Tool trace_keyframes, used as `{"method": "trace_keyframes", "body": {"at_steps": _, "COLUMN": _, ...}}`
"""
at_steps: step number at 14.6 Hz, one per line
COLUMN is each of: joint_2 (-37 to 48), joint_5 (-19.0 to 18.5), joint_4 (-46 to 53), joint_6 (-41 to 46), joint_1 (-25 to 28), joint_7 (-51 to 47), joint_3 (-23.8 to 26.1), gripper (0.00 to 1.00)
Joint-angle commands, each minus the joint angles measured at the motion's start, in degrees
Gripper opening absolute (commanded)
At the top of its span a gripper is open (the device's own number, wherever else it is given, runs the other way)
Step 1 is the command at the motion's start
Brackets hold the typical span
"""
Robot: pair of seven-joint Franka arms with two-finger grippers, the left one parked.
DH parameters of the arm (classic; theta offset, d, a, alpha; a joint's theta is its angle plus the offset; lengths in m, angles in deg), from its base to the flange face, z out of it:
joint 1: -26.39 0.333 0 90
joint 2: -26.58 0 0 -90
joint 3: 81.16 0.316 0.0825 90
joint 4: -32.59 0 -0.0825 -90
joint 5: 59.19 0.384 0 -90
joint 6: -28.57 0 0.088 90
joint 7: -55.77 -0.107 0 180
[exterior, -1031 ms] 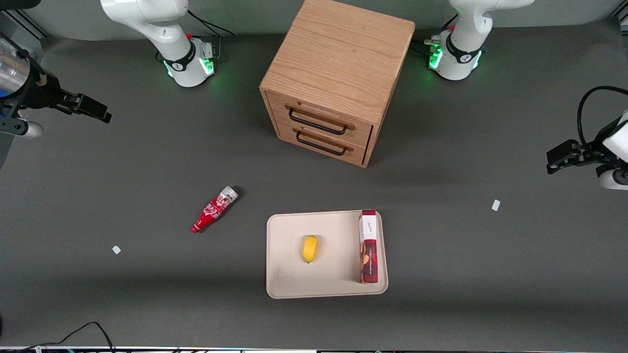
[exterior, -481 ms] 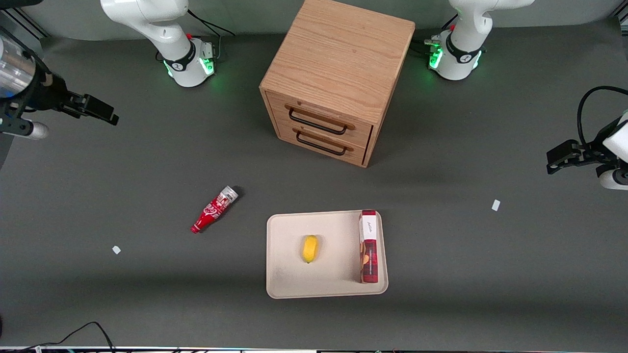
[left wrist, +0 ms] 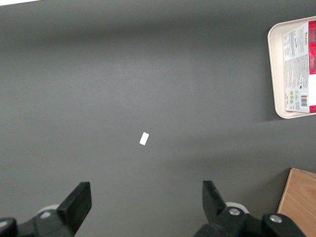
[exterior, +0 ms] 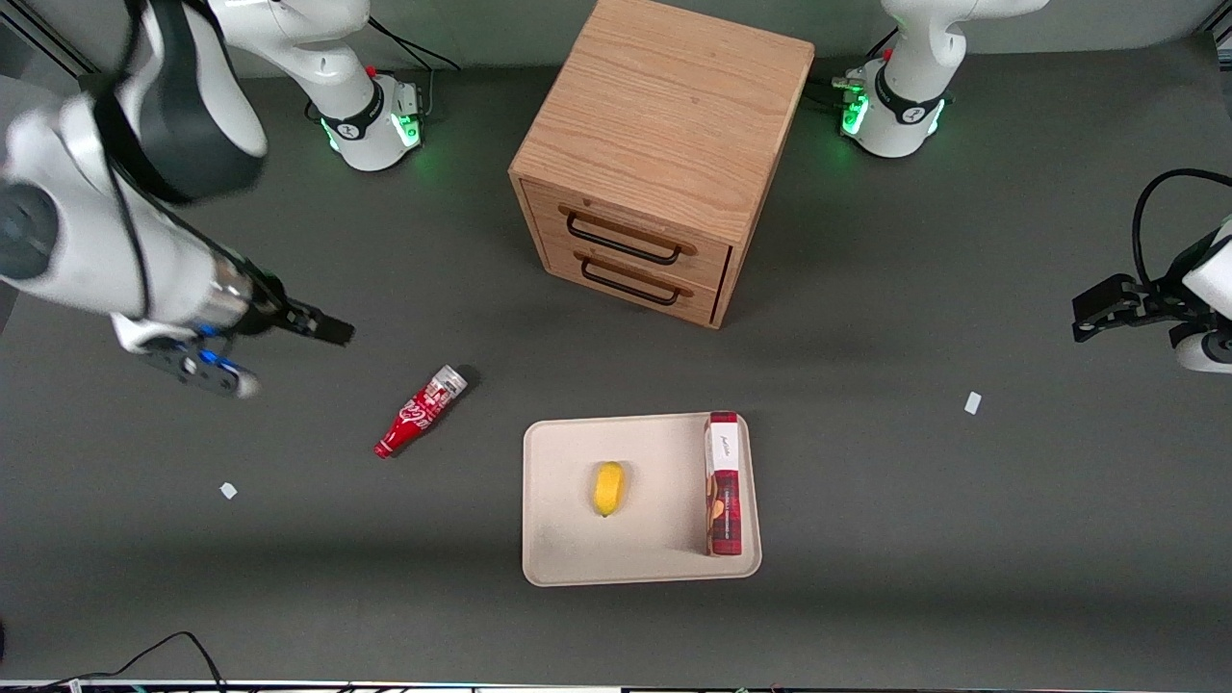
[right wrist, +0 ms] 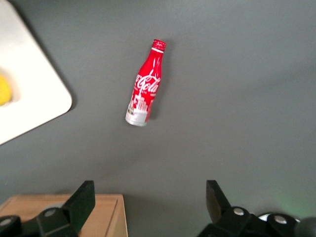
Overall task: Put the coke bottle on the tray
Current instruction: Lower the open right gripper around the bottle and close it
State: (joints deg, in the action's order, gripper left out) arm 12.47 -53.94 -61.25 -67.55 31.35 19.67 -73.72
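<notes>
The coke bottle (exterior: 421,411) (right wrist: 144,91) lies on its side on the dark table. It is red with white script and a silvery base, and its neck points toward the front camera. The cream tray (exterior: 563,539) (right wrist: 29,98) sits apart from it, toward the parked arm's end and slightly nearer the camera. My gripper (exterior: 330,331) (right wrist: 149,190) hangs open above the table with nothing between its fingers. It is a short way from the bottle, farther from the front camera and toward the working arm's end.
On the tray lie a yellow fruit (exterior: 608,488) and a red snack box (exterior: 723,484). A wooden drawer cabinet (exterior: 664,144) stands farther from the camera than the tray. White scraps (exterior: 228,491) (exterior: 973,403) dot the table, and a black cable (exterior: 164,650) lies at its near edge.
The right arm has swung in from the table's working-arm edge, bringing the gripper much closer to the coke bottle. Bottle, tray and everything else are unmoved.
</notes>
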Motion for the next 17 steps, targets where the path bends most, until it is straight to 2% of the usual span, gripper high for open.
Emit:
{"method": "trace_keyframes", "body": {"at_steps": 1, "joint_2": -3.9, "joint_5": 0.5, "joint_4": -1.5, "joint_6": -5.2, "joint_1": 0.1, "joint_7": -4.1, "joint_3": 0.4, "gripper": 1.00}}
{"method": "trace_keyframes", "body": {"at_steps": 5, "joint_2": -8.1, "joint_5": 0.5, "joint_4": -6.0, "joint_6": -16.1, "joint_1": 0.1, "joint_7": -7.1, "joint_3": 0.6, "gripper": 1.00}}
{"method": "trace_keyframes", "body": {"at_steps": 11, "joint_2": -13.3, "joint_5": 0.4, "joint_4": -6.7, "joint_6": -22.1, "joint_1": 1.2, "joint_7": -9.9, "joint_3": 1.0, "gripper": 1.00}}
{"method": "trace_keyframes", "body": {"at_steps": 13, "joint_2": -14.7, "joint_5": 0.3, "joint_4": -9.2, "joint_6": -26.7, "joint_1": 1.2, "joint_7": -9.9, "joint_3": 0.9, "gripper": 1.00}}
{"method": "trace_keyframes", "body": {"at_steps": 17, "joint_2": -18.5, "joint_5": -1.4, "joint_4": -10.9, "joint_6": -32.0, "joint_1": 1.0, "joint_7": -10.2, "joint_3": 0.9, "gripper": 1.00}}
